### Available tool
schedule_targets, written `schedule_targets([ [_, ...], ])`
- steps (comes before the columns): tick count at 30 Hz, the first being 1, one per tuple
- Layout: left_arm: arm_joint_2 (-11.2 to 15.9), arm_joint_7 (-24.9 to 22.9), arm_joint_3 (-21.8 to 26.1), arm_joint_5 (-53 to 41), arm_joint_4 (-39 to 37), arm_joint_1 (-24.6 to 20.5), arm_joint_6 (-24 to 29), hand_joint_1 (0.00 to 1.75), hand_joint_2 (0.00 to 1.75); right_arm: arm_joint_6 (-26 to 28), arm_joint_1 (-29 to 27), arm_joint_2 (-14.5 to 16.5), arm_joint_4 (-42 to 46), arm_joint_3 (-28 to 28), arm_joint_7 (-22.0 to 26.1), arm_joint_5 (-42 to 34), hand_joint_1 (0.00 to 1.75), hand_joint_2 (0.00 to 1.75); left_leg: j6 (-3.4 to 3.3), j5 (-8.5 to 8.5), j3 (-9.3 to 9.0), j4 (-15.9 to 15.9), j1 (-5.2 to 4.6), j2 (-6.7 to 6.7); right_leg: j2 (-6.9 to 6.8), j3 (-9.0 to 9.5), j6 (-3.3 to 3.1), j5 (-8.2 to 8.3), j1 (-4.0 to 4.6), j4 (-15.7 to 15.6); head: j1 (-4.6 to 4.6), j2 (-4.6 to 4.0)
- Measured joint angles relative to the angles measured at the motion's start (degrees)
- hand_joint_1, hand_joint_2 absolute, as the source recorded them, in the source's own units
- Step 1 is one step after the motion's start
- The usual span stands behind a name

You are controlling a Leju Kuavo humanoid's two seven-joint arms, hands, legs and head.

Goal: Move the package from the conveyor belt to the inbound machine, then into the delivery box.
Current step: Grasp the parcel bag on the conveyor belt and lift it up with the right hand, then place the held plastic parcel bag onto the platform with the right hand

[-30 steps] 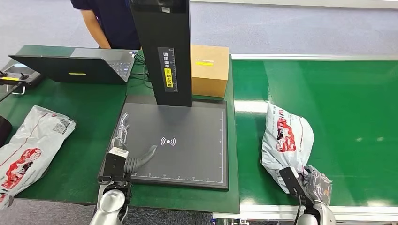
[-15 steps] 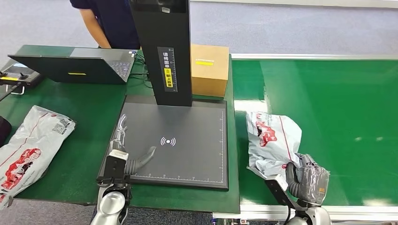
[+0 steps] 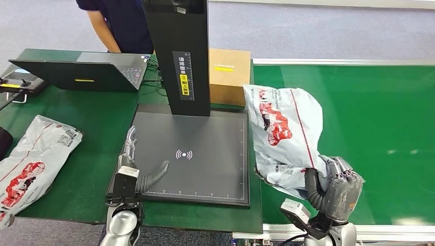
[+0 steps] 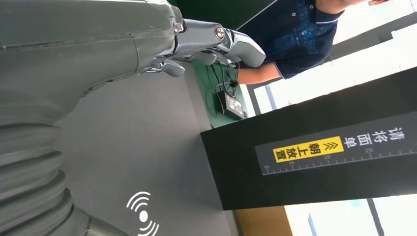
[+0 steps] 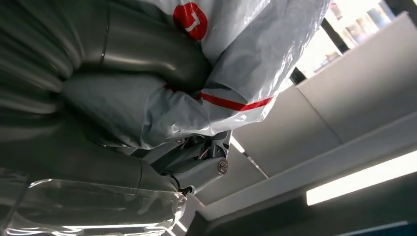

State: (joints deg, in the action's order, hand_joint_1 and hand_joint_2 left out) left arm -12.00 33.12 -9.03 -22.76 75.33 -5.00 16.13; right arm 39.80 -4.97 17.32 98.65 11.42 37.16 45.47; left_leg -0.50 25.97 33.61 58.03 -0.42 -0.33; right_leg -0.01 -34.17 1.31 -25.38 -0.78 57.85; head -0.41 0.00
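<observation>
Right hand (image 3: 336,190) grips the package (image 3: 283,134) by its lower corner, which its fingers hide; the bag stands upright above it. Left hand (image 3: 134,160) lies flat, released.

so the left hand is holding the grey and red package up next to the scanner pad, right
Not the left. The head view shows the right hand gripping the grey and red package, lifted beside the scanner pad. The left hand rests open at the pad's edge.

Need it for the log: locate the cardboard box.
Head view: the cardboard box stands right of the black scanner column, behind the held package.
</observation>
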Motion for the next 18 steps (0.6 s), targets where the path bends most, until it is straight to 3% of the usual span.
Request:
schedule_targets([
  [5, 0.0, 0.6, 0.0, 0.4, -0.4, -0.6, 0.1, 0.0, 1.75, 0.0, -0.1, -0.2, -0.2, -7.3, -0.2, -2.4, 1.4, 1.75, 0.01, 0.0, 0.0, 0.0, 0.01, 0.01, 0.01, -0.01, 0.0, 0.0, 0.01, 0.0, -0.01, 0.0],
  [10, 0.0, 0.6, 0.0, 0.8, -0.4, -0.7, 0.6, 0.0, 1.75, 0.0, 1.0, -2.6, -4.2, -18.1, -2.8, -3.0, 1.46, 1.75, 0.02, -0.02, 0.01, 0.0, 0.02, 0.0, 0.0, -0.02, -0.01, 0.0, 0.02, 0.0, -0.01, 0.0],
  [18, 0.1, 0.1, -0.4, 1.1, -0.4, -0.4, 2.6, 0.0, 1.75, -1.3, 8.9, -5.8, -17.5, -30.3, -6.3, -11.5, 1.48, 1.75, 0.03, -0.03, 0.02, 0.0, 0.02, 0.02, 0.03, -0.02, -0.02, 0.02, 0.01, 0.0, 0.0, 0.0],
])
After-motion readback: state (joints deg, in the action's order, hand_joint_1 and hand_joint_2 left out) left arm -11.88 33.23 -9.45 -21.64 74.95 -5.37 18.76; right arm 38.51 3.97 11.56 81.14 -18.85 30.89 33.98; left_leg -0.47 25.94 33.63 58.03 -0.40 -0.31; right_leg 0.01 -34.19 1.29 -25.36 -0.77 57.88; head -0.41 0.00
